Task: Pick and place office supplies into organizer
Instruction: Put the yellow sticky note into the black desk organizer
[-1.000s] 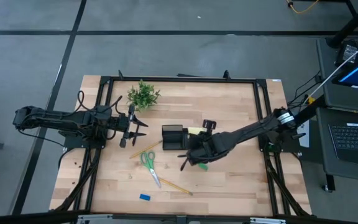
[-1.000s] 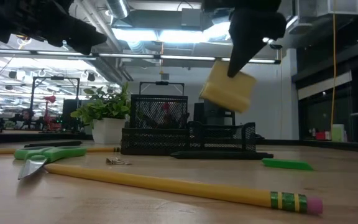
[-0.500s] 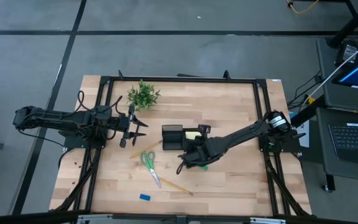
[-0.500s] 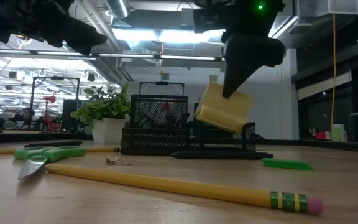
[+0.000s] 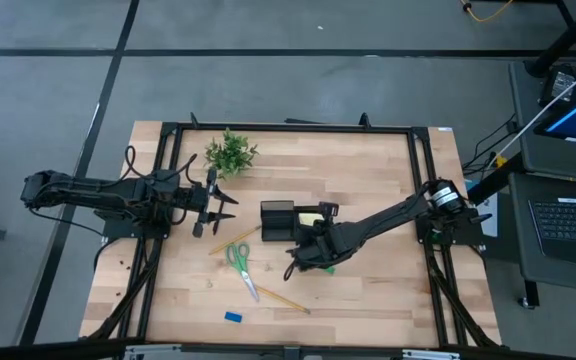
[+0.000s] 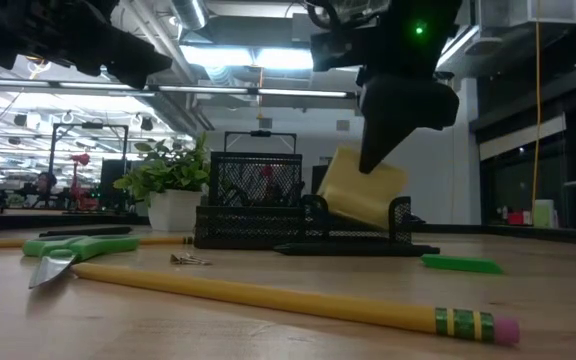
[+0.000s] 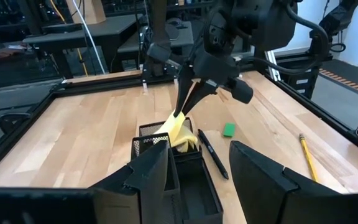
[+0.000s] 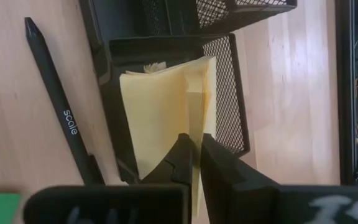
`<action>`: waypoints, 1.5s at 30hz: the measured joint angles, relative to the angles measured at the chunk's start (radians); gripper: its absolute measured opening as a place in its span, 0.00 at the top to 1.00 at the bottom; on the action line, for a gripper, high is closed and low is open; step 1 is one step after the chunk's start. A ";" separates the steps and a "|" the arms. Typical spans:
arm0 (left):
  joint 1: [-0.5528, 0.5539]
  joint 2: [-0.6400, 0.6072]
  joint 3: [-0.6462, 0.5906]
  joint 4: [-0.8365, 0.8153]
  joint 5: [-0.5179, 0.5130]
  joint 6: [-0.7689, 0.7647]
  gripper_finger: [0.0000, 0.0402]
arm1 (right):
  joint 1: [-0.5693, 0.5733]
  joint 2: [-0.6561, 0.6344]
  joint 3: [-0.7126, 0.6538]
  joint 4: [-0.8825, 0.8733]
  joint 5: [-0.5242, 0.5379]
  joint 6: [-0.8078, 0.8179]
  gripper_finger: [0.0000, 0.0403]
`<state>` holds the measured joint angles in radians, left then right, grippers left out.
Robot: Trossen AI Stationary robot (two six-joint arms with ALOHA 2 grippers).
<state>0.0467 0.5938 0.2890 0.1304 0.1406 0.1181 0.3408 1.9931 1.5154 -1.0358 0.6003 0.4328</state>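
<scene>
Yellow paper: sticky-note pad (image 8: 166,118) hangs tilted, partly inside the mesh organizer (image 8: 229,93), pinched at one edge by the right claw (image 8: 194,158). Light, floppy; sheets fan apart, so a grip across the bound edge seems safest. Left claw (image 7: 201,171) spread, waiting nearby.

Black wire-mesh organizer (image 8: 229,74), wood table (image 5: 368,170)

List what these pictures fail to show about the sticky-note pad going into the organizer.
- High view: the right gripper and its arm cover most of the yellow sticky-note pad.
- Low view: the organizer mesh wall hides the pad's lower edge, so whether it touches the floor is unclear.
- Right wrist view: the fingers hide the pinched edge.
- Left wrist view: the left gripper blocks the organizer's near compartments.
</scene>
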 joint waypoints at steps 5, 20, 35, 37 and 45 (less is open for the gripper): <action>0.000 0.000 0.000 0.000 0.000 -0.001 0.59 | -0.003 0.001 0.000 0.000 -0.002 -0.001 0.96; 0.000 0.000 0.000 0.000 0.000 -0.001 0.59 | -0.012 0.045 0.000 0.017 0.010 -0.019 0.96; 0.000 0.000 0.000 0.000 0.000 -0.001 0.59 | -0.012 0.045 0.000 0.022 -0.042 -0.046 0.85; 0.000 0.000 0.000 0.000 0.000 -0.002 0.59 | -0.012 0.045 0.000 0.022 -0.042 -0.050 0.83; 0.000 0.000 0.000 0.000 0.000 -0.002 0.58 | -0.017 0.044 0.000 0.025 -0.020 -0.050 0.72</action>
<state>0.0467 0.5934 0.2890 0.1305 0.1406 0.1165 0.3243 2.0369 1.5158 -1.0111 0.5801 0.3832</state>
